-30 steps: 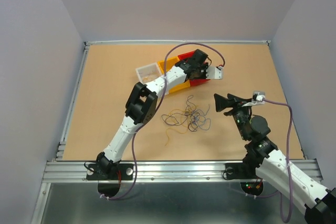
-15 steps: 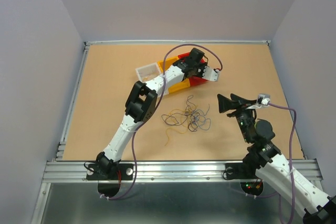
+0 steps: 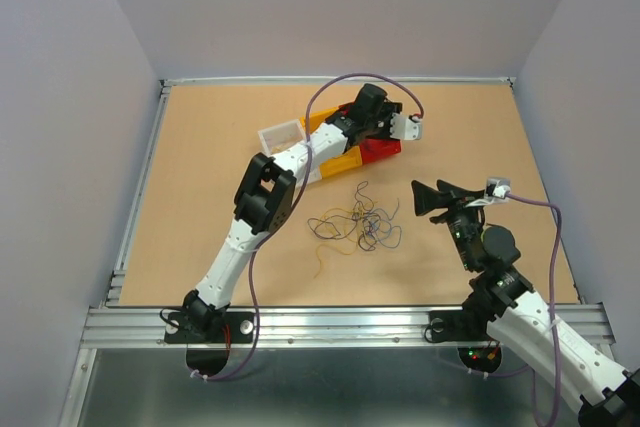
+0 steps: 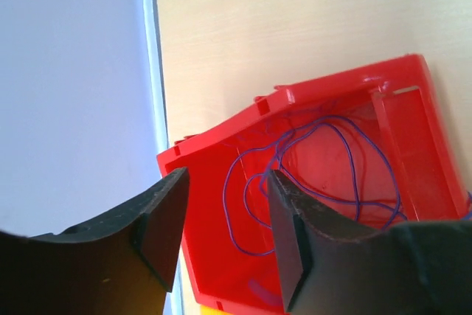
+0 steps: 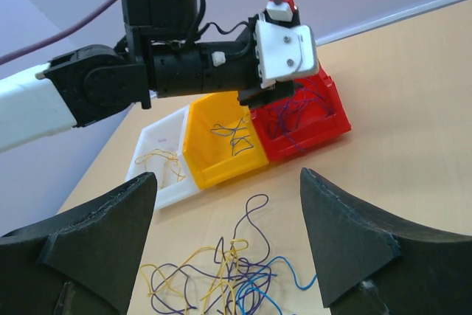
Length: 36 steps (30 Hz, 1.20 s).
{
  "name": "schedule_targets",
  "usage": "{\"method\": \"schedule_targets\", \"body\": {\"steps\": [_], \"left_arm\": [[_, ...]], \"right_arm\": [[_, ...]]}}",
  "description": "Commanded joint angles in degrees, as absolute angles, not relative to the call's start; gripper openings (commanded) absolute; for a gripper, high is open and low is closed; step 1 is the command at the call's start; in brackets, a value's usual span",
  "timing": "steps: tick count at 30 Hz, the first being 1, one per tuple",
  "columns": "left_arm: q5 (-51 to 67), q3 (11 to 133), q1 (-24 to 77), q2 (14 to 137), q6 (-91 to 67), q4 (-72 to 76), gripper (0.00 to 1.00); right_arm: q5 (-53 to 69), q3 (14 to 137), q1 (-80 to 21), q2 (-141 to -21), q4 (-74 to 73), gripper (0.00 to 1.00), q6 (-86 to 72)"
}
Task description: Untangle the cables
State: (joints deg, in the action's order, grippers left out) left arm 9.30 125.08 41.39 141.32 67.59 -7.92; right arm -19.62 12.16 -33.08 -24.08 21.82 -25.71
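Left gripper [image 4: 225,215] hangs open, empty, over red bin [image 4: 413,86] with purple wire [image 4: 354,160] inside. Lift straight up, then pick one loose strand at the edge of the cables [image 3: 357,225] mid-table; your right gripper [image 3: 428,197] sits wide beside them.

There is one white bin [image 5: 166,193], one yellow bin [image 5: 225,171], one red bin [image 5: 304,142], one tangle of cables [image 5: 221,278].

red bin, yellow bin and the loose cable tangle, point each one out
red bin [image 5: 317,136], right wrist view, front wall
yellow bin [image 5: 228,170], right wrist view, front wall
cable tangle [image 3: 358,224], top external view, middle of the pile
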Motion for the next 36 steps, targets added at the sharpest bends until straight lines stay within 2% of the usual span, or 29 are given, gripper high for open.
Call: {"method": "schedule_targets", "body": {"steps": [1,5,8,9,10,16,17,21,23,25,28,36], "left_arm": [[11.8,124.4,41.3,131.9,63.8,-4.0,0.6],[11.4,123.2,40.6,129.3,61.8,-3.9,0.65],[14.7,122.4,39.5,125.5,56.4,-3.9,0.76],[16.5,121.7,39.2,124.1,53.6,-3.6,0.85],[17.0,120.9,38.9,121.3,52.0,-3.2,0.86],[16.6,105.5,37.2,106.7,40.0,1.6,0.86],[17.7,100.0,36.7,104.5,38.7,1.8,0.86],[29.9,86.5,34.0,93.6,34.3,0.8,0.87],[33.3,79.4,33.8,88.0,34.3,0.2,0.87],[37.7,73.0,33.9,83.3,34.1,0.7,0.87],[40.8,66.0,33.8,79.9,33.1,3.3,0.87],[44.0,60.0,33.9,82.7,35.4,4.8,0.87]], "right_arm": [[-19.9,11.3,-33.4,-23.4,22.7,0.83,-25.4],[-20.0,11.1,-33.4,-22.9,22.6,0.83,-25.5],[-21.4,11.2,-33.3,-24.3,22.6,0.83,-26.2],[-22.1,11.5,-33.3,-25.1,22.6,0.83,-26.4],[-22.1,11.7,-33.3,-26.6,22.9,0.83,-26.5],[-20.7,15.2,-33.3,-34.6,23.0,0.82,-26.6],[-20.0,16.0,-33.4,-36.2,22.4,0.82,-26.8],[-12.7,21.4,-33.4,-47.1,18.1,0.82,-26.6],[-9.5,23.6,-33.3,-50.4,17.5,0.77,-26.4],[-5.2,24.3,-33.3,-54.0,18.0,0.68,-26.3],[-3.1,24.1,-33.5,-56.2,20.0,0.58,-26.3],[-0.5,26.6,-33.4,-63.7,23.5,0.54,-24.9]]}}
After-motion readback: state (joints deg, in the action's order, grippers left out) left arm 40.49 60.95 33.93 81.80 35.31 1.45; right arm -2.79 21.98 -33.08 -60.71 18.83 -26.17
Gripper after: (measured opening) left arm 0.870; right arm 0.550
